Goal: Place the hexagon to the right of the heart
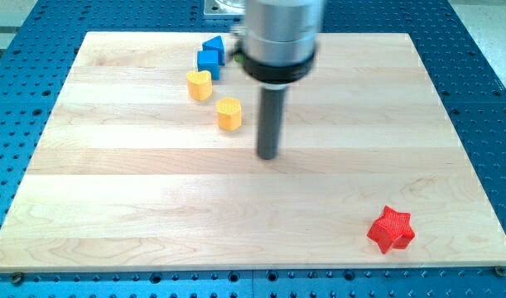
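A yellow hexagon block (pixel 228 113) lies on the wooden board, below and to the right of a yellow heart block (pixel 199 84). The two are apart by a small gap. My tip (pixel 268 156) is on the board to the right of the hexagon and a little lower, not touching it. The dark rod rises from it into the arm's silver body at the view's top.
Two blue blocks (pixel 209 55) stand close together just above the heart, near the board's top edge. A green bit (pixel 237 58) shows beside the arm's body. A red star block (pixel 391 229) lies near the bottom right. The board (pixel 112 207) rests on a blue perforated table.
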Controlling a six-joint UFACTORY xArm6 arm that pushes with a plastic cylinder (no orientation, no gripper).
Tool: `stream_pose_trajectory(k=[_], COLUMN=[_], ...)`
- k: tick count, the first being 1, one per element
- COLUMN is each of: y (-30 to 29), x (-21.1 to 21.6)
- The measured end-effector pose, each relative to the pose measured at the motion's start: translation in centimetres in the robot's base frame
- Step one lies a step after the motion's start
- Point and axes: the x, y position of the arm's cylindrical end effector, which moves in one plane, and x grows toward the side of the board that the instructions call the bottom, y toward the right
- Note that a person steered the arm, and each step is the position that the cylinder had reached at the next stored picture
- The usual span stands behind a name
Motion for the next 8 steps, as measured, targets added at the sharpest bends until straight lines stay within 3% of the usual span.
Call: stream_pose_trajectory(k=[1,2,3,4,5,6,7,8], y=[-6.4,-6.1,-3.5,-0.6,0.5,0.2,4.7,4.3], x=[-0.8,-4.0,-5.9,-2.6,-6.5,-7.0,-6.9,-9.2])
